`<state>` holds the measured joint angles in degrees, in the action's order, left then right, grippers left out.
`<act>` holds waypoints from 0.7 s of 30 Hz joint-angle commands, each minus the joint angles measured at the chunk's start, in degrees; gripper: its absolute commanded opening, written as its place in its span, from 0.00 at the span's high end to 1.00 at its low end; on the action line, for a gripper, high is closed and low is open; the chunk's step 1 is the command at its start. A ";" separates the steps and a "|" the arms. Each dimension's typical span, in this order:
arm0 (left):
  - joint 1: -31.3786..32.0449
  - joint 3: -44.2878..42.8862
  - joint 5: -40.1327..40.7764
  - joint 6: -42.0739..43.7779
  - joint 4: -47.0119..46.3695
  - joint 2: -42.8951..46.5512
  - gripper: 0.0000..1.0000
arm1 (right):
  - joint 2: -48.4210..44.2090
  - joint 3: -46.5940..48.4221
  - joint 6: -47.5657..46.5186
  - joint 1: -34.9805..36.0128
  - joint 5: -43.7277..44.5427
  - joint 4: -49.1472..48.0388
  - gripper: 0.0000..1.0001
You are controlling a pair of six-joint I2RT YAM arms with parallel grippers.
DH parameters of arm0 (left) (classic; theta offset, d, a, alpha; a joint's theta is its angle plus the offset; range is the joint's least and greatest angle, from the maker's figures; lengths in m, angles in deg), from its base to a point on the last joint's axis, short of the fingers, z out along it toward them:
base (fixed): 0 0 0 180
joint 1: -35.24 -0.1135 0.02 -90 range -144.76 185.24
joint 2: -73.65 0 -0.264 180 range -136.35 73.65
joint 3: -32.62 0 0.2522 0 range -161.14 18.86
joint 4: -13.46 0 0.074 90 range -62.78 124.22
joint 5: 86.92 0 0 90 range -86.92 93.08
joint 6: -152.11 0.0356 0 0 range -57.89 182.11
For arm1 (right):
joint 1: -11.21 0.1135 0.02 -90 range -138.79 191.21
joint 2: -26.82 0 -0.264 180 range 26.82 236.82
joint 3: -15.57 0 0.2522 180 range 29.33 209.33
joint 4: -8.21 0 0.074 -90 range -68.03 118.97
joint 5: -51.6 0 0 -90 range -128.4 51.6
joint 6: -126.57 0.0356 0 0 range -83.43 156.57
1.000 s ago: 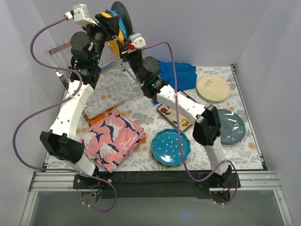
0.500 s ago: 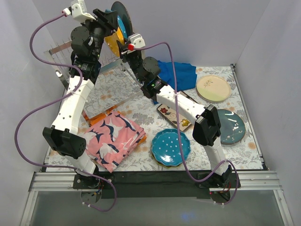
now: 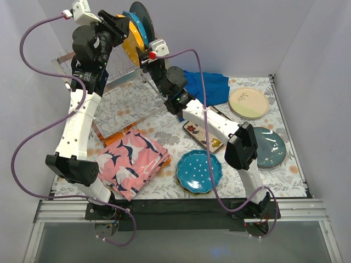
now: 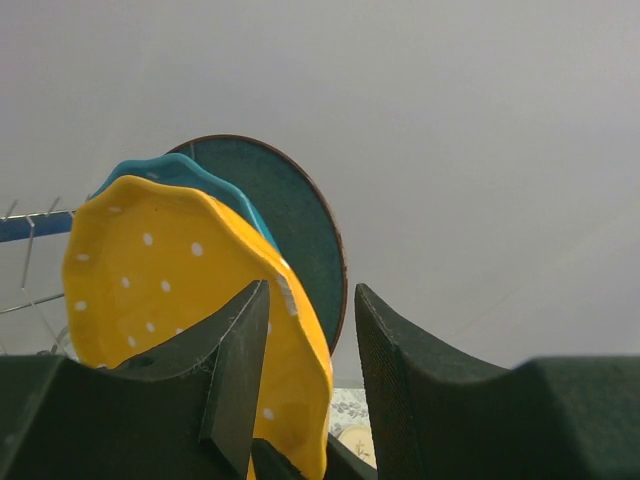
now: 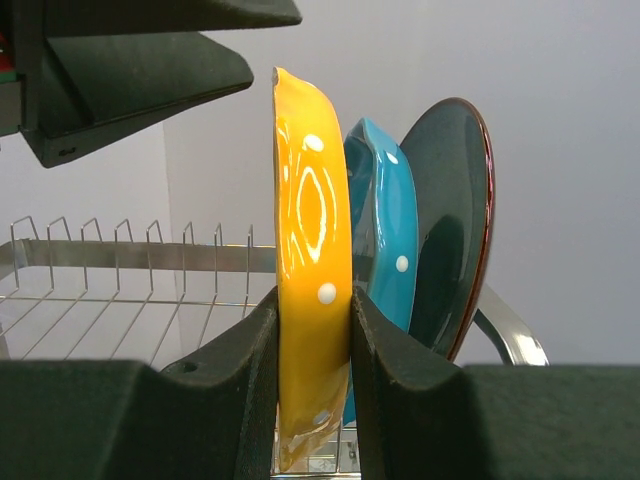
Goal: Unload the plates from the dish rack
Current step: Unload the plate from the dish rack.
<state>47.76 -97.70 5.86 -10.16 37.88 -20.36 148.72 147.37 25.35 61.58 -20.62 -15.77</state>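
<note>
Moved: my left pincer has swung left off the yellow plate, jaws apart.
Hold: my right pincer clamps its rim, upright in the dish rack, likely for a straight lift off the prongs.
Surface: floral mat, unloaded plates lying flat.
Room: plain grey walls.

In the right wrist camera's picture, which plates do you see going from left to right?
Yellow plate with white dots → turquoise plate with white dots → dark teal round plate with a brown rim.
</note>
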 commanded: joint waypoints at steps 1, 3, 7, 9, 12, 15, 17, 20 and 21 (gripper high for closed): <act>-0.74 -0.43 -0.24 -0.68 4.11 2.61 0.62 | -0.53 -1.85 -1.17 0.08 0.94 3.99 0.99; -0.74 -0.34 0.37 -0.24 4.37 2.61 0.62 | -0.62 -1.76 -1.17 0.08 0.94 3.99 0.99; -0.82 0.97 -0.23 0.03 2.71 2.18 0.62 | -0.79 -1.93 -1.26 0.08 0.76 3.99 0.99; -0.74 1.94 -2.17 -0.50 1.40 1.65 0.62 | -0.71 -1.85 -1.35 0.08 0.59 3.99 0.99; -0.82 3.17 -4.44 -1.29 -0.54 1.29 0.63 | -0.62 -1.76 -1.34 0.08 0.33 3.99 0.99; -0.74 3.70 -5.33 -1.91 -1.25 1.03 0.65 | -0.27 -1.50 -1.78 0.08 -0.02 3.99 0.99; -0.74 3.79 -6.04 -2.35 -1.25 0.59 0.65 | 0.00 -1.23 -2.22 0.17 -0.20 3.99 0.99; -0.74 4.14 -6.92 -3.31 -1.69 0.41 0.67 | 0.26 -0.97 -2.66 0.34 -0.29 3.99 0.99; -0.82 4.31 -7.09 -3.84 -1.95 0.33 0.68 | 0.35 -0.88 -3.01 0.34 -0.38 3.99 0.99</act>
<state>47.08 -94.11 1.08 -12.39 36.98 -20.54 148.68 147.26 24.28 61.66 -20.82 -15.83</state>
